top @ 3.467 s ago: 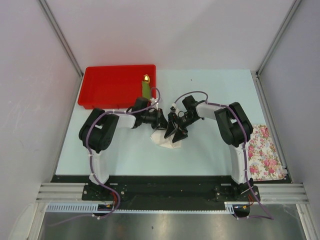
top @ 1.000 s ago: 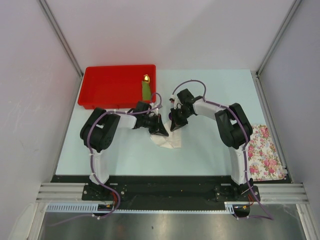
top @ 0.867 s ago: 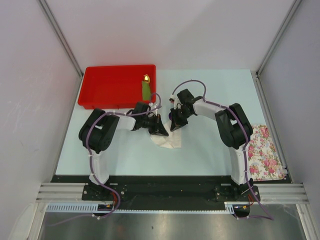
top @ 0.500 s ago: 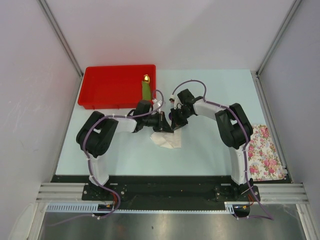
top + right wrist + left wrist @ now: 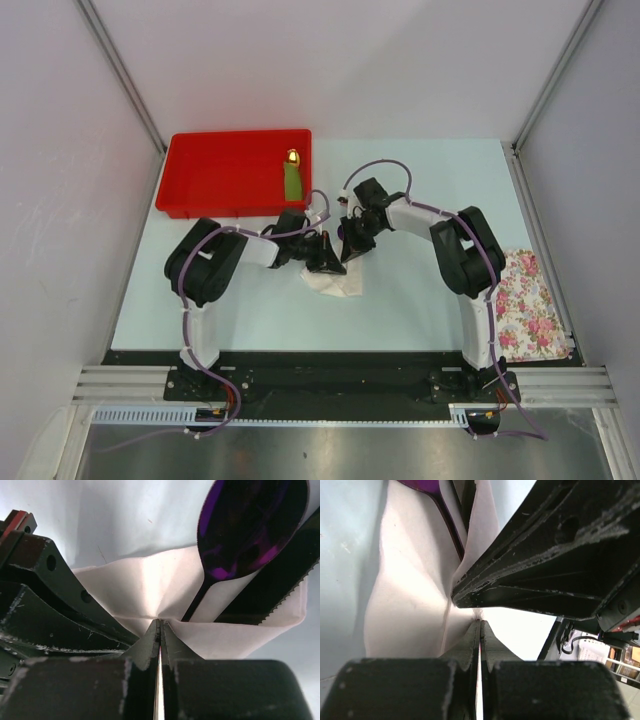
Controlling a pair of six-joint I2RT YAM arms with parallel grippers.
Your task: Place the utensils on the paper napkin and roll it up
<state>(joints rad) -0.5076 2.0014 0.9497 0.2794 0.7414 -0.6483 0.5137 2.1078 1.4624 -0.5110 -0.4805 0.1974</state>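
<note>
The white paper napkin [image 5: 336, 284] lies crumpled mid-table, partly folded over the utensils. The right wrist view shows the purple-bowled spoon [image 5: 250, 525] and the black serrated knife [image 5: 280, 587] sticking out of the napkin [image 5: 145, 585], their handles covered by a flap. My right gripper [image 5: 160, 622] is shut, pinching that flap's fold, with creases spreading from its tips. My left gripper [image 5: 479, 622] is shut on a raised fold of the napkin [image 5: 410, 595], close under the right gripper's body [image 5: 560, 570]; the spoon's handle [image 5: 447, 522] runs beyond. From above, the left gripper [image 5: 335, 263] and right gripper [image 5: 350, 246] nearly touch.
A red tray [image 5: 200, 205] at the back left holds a green piece with a gold tip [image 5: 291, 176]. A pink flowered cloth [image 5: 530, 305] lies at the table's right edge beside the right arm's base.
The left gripper moved down onto the napkin and is shut again on the paper. The napkin's left edge has bunched slightly. The right arm moved over and down, and its gripper closed.
</note>
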